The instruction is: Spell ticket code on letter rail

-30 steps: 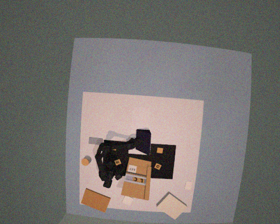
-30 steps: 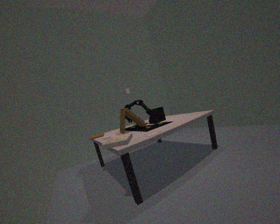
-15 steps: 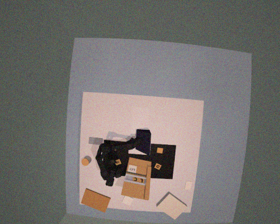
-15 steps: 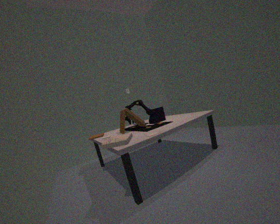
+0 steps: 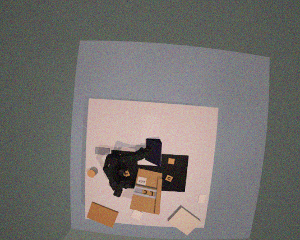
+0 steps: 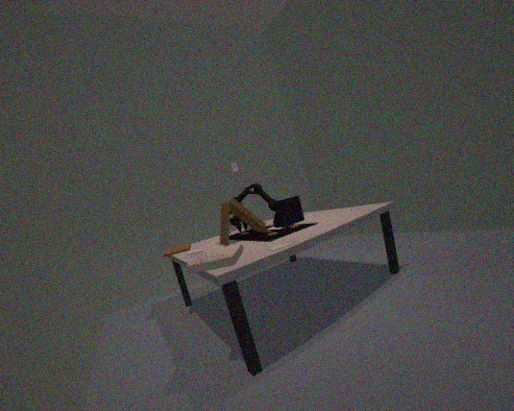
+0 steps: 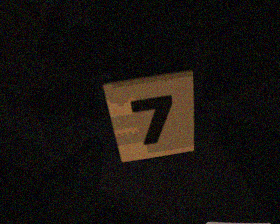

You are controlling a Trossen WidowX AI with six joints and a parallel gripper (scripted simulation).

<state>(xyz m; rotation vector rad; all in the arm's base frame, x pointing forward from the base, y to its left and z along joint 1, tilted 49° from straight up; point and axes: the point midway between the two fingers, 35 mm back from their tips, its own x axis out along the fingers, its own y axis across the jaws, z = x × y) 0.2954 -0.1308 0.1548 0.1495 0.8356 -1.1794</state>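
Across the middle of the scene stretches a pale table (image 5: 119,120) (image 6: 348,216), standing on dark legs. A black mat (image 5: 180,171) (image 6: 290,233) covers part of its top. Over the mat's left part in the top view bends the black arm (image 5: 110,171) (image 6: 256,188), its rear end beside a dark blue block (image 5: 153,151) (image 6: 288,211). The wooden board (image 5: 145,203) (image 6: 225,223) stands with a sloping face, partly over the mat. Near the table's edge sit a cream block (image 5: 184,221) (image 6: 215,257), jutting past it, and an orange-brown block (image 5: 102,214) (image 6: 179,250), also overhanging. The hand (image 6: 242,229) is low over the mat with its fingers spread and nothing between them. Along the board runs the grey letter rail (image 5: 138,191), holding the L tile (image 5: 151,193) and the C tile (image 5: 144,192) side by side, with bare channel beyond the C. Above it in the top view is the white ticket (image 5: 142,180), its print reading LC7. An orange cylinder (image 5: 91,173) stands left of the mat. Smallest are the loose tiles: the 7 tile (image 5: 126,173) (image 7: 156,120) lies face up on the mat under the hand, outside the rail; the U tile (image 5: 169,178) lies across the board from it, near another tile (image 5: 171,161) whose marking cannot be made out.
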